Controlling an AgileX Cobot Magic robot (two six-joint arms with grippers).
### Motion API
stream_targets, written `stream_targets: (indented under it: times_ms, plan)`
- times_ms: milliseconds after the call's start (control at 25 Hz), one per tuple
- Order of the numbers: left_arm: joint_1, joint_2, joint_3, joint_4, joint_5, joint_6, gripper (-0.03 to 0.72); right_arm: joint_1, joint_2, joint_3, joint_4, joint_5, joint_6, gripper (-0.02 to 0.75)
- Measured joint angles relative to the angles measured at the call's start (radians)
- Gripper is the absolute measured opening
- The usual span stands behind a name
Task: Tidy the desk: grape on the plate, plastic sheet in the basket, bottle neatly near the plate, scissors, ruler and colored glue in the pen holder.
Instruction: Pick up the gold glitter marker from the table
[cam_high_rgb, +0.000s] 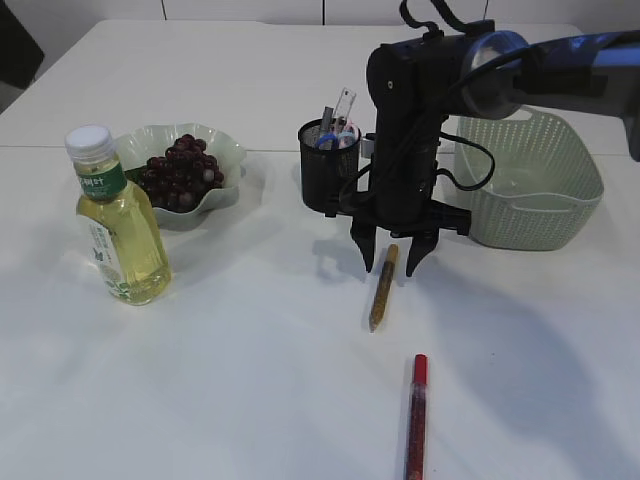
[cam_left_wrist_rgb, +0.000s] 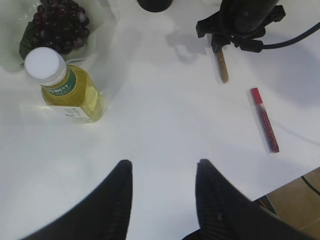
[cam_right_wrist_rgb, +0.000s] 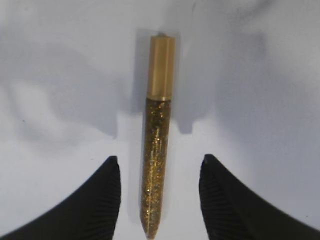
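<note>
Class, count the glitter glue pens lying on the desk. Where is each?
2. The gold glue pen lies between the right gripper's open fingers; the red glue pen lies nearer the front edge.

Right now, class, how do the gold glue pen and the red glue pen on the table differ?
The gold glue pen lies between the right gripper's open jaws; the red glue pen lies alone, nearer the table's front edge. Gold has a gold cap, red a red one. Both lie flat, glitter-filled.

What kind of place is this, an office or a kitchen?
Probably a robot test bench staged as a desk: a plain white table, a black mesh pen holder, and a black robot hand over a gold glitter glue pen.
</note>
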Motion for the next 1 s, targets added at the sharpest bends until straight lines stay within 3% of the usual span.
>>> stream_targets:
  times_ms: [1000]
  plan:
    - [0.0,0.009,0.0,-0.01,0.0,0.0,0.309,0.0,0.067,-0.001,0.058,-0.002,0.0,0.405]
